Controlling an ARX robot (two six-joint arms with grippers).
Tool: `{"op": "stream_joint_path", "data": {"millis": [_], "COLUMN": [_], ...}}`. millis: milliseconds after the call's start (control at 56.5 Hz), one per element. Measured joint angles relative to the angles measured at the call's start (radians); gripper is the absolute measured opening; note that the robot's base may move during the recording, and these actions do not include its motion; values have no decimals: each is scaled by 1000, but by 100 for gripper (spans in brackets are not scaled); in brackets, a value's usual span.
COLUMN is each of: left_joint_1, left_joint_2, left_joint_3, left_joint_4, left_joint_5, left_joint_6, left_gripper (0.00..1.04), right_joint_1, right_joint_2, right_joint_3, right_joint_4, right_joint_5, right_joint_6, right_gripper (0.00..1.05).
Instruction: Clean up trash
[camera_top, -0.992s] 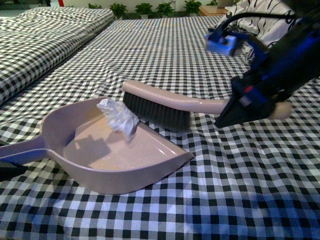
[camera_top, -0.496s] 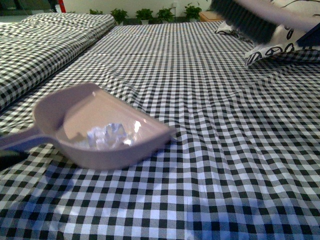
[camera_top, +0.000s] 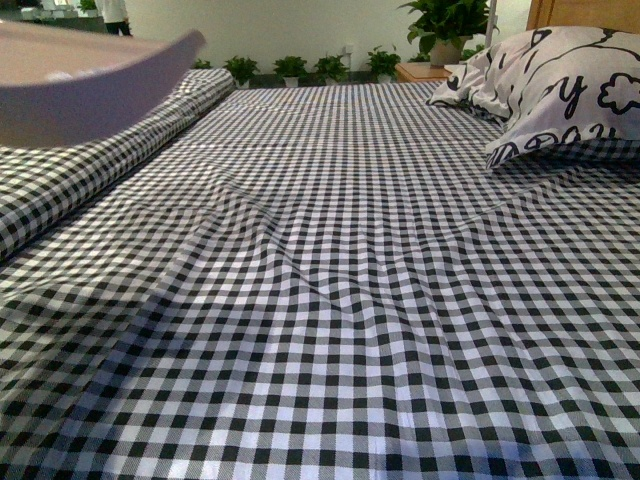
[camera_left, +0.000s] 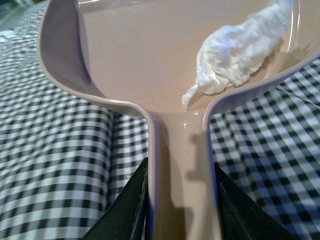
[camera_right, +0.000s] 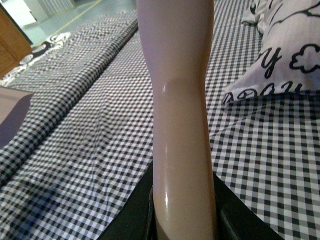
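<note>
Dustpan (camera_left: 150, 65) lifted off bed, trash (camera_left: 240, 52) inside; left claw (camera_left: 181, 200) pinches handle; right claw (camera_right: 182, 210) pinches brush (camera_right: 180, 100); pillow (camera_top: 570, 95) lettering partly readable.

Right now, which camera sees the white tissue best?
The left wrist view: the tissue wad lies in plain sight inside the dustpan. The front view shows the pan's side and only a bit of the tissue; the right wrist view shows no tissue.

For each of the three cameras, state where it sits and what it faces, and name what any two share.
Front view: on the body, facing along the checkered bed toward the pillow; no arm visible.
Left wrist view: looks along the dustpan holding the tissue wad; left gripper clamps its handle.
Right wrist view: looks along the brush handle clamped in the right gripper.
Shared: the pillow appears in front and right wrist views.
</note>
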Motion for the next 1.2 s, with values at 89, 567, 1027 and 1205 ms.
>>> {"op": "stream_joint_path", "data": {"millis": [89, 567, 1027, 1205], "left_joint_1": [-39, -251, -343, -343], "left_joint_2": [-124, -533, -604, -604], "left_joint_3": [0, -62, -106, -106], "left_joint_4": [-18, -166, -198, -198], "left_joint_5": [-99, -346, -444, -450], "left_joint_6": [-25, -77, -181, -189], "left_gripper": [28, 28, 28, 28], "right_joint_1": [-53, -217, -240, -240], "right_joint_2": [-74, -354, -428, -431], "right_joint_3": [0, -72, -88, -89], "right_joint_4": [25, 55, -11, -32], "right_joint_5": [-45, -293, -335, -317], "right_joint_6": [65, 310, 349, 328], "right_gripper": [20, 19, 19, 19]}}
